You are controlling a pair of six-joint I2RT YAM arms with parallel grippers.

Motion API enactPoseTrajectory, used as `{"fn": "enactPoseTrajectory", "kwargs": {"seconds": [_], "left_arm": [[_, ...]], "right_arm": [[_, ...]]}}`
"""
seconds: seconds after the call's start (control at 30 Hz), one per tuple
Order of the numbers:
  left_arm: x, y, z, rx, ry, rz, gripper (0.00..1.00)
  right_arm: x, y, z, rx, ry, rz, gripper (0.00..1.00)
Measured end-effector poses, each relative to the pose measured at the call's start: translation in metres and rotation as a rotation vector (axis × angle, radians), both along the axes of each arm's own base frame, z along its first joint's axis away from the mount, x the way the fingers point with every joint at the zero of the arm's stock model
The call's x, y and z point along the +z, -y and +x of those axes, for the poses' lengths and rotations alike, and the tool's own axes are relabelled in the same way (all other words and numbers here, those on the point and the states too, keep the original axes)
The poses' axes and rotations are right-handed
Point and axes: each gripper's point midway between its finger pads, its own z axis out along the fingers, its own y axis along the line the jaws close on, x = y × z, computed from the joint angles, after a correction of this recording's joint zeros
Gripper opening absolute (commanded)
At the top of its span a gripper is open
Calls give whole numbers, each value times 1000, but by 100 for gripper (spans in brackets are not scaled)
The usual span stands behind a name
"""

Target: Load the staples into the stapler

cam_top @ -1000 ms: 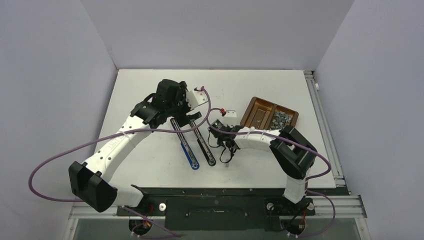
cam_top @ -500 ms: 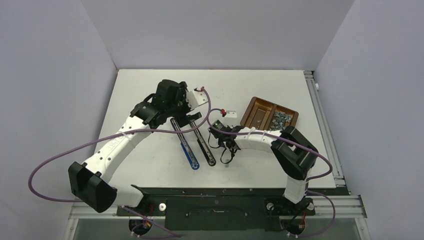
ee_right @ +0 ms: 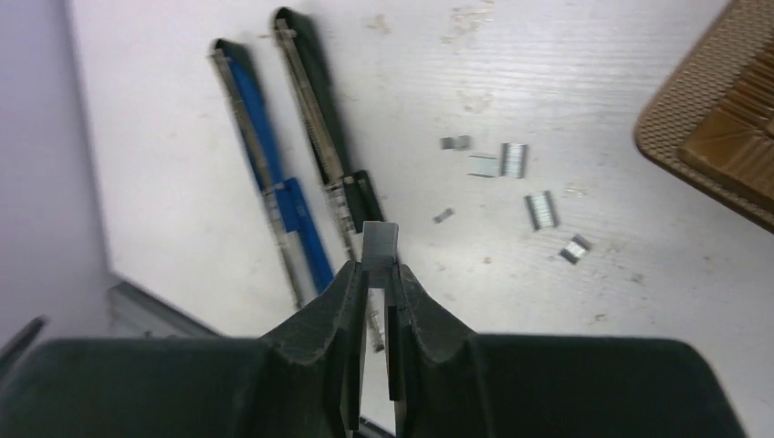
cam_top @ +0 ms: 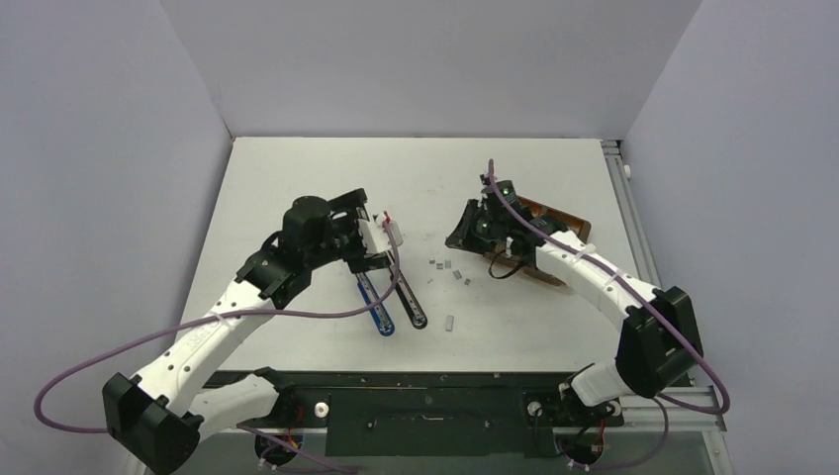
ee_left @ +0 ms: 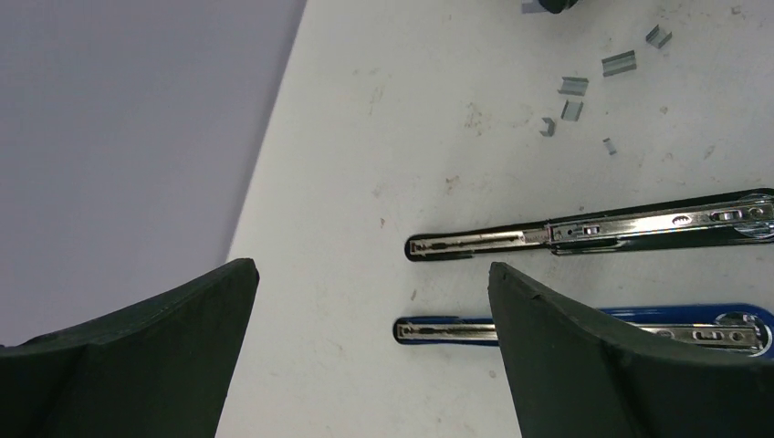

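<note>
Two staplers lie opened flat side by side, a blue one (cam_top: 376,309) (ee_left: 447,330) (ee_right: 265,173) and a black one (cam_top: 411,303) (ee_left: 593,228) (ee_right: 319,137), their metal channels facing up. My right gripper (cam_top: 461,236) (ee_right: 381,260) hangs above the table next to the tray, shut on a short grey strip of staples (ee_right: 381,239) that sticks out past its tips. Loose staples (cam_top: 447,265) (ee_left: 619,64) (ee_right: 513,160) are scattered to the right of the black stapler. My left gripper (cam_top: 376,259) (ee_left: 370,274) is open over the staplers' far ends, holding nothing.
The brown tray (cam_top: 566,220) (ee_right: 712,119) sits at the right rear, mostly hidden by my right arm in the top view. One single staple piece (cam_top: 450,321) lies near the black stapler's front end. Purple cables trail from both arms.
My right gripper closed on a staple strip and lifted almost straight up from the table beside the black stapler. Loose staples now lie on the table. The left arm shifted nearer.
</note>
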Motion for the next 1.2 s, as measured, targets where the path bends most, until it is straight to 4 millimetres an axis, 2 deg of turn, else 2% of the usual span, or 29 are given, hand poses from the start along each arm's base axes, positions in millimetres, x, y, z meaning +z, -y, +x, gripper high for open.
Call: {"fn": "enactPoseTrajectory", "kwargs": {"seconds": [0.07, 0.3, 0.47, 0.67, 0.7, 0.8, 0.93, 1.2], "left_arm": [[9, 7, -6, -74, 91, -1, 96], [34, 47, -31, -356, 474, 37, 96], [45, 59, -34, -438, 670, 67, 96], [66, 67, -40, -483, 815, 76, 100], [69, 69, -41, -490, 836, 73, 95], [79, 74, -47, -515, 892, 69, 89], [82, 78, -52, -549, 939, 83, 80], [69, 86, -48, -594, 962, 148, 62]], "right_arm": [[26, -4, -4, 57, 3, 112, 9], [99, -25, -23, 251, -6, 471, 10], [134, -42, -36, 351, -16, 666, 11], [156, -47, -52, 407, -59, 802, 12], [159, -48, -53, 412, -64, 817, 13], [165, -50, -58, 430, -75, 853, 13], [166, -52, -63, 439, -97, 886, 13], [171, -56, -70, 461, -113, 910, 13]]}}
